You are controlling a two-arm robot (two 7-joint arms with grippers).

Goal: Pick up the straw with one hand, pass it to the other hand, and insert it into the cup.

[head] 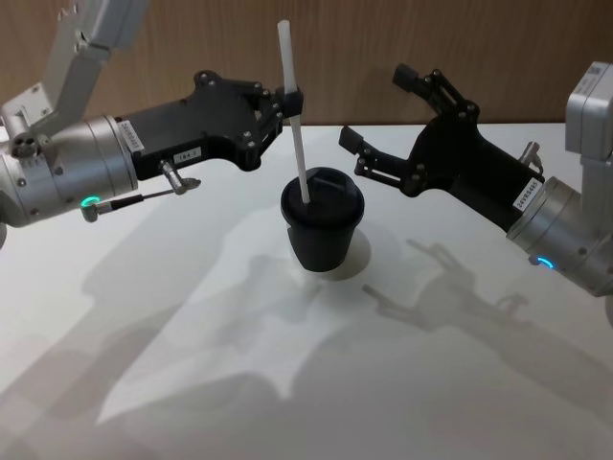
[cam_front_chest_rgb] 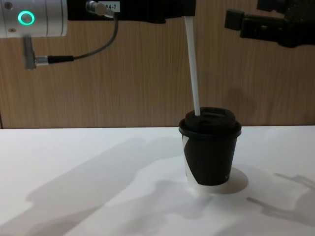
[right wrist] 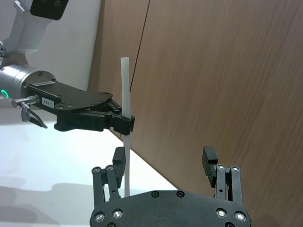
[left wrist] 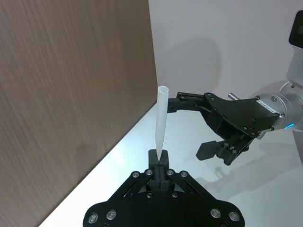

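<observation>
We see our left claw (head: 290, 102) squeezed shut on the straw (head: 296, 125), holding it around its middle. The straw stands almost straight up, tipped only a little, with its long line running top to bottom. Its low end meets the black lid of the cup (head: 322, 228), at about 8 to 9 o'clock on the lid in the head view. We think it is going into the sip hole, but we cannot tell how deep it goes.

The cup sits on the white tabletop (head: 192, 383), right under the left claw. So the next move looks like a straight push down.

Our right claw (head: 388, 120) is wide open and holds nothing. It hangs at about 2 o'clock from the cup, near but not touching. The left claw is the nearer one.

There is a small white label on the left claw's body, and we cannot read it for sure.
</observation>
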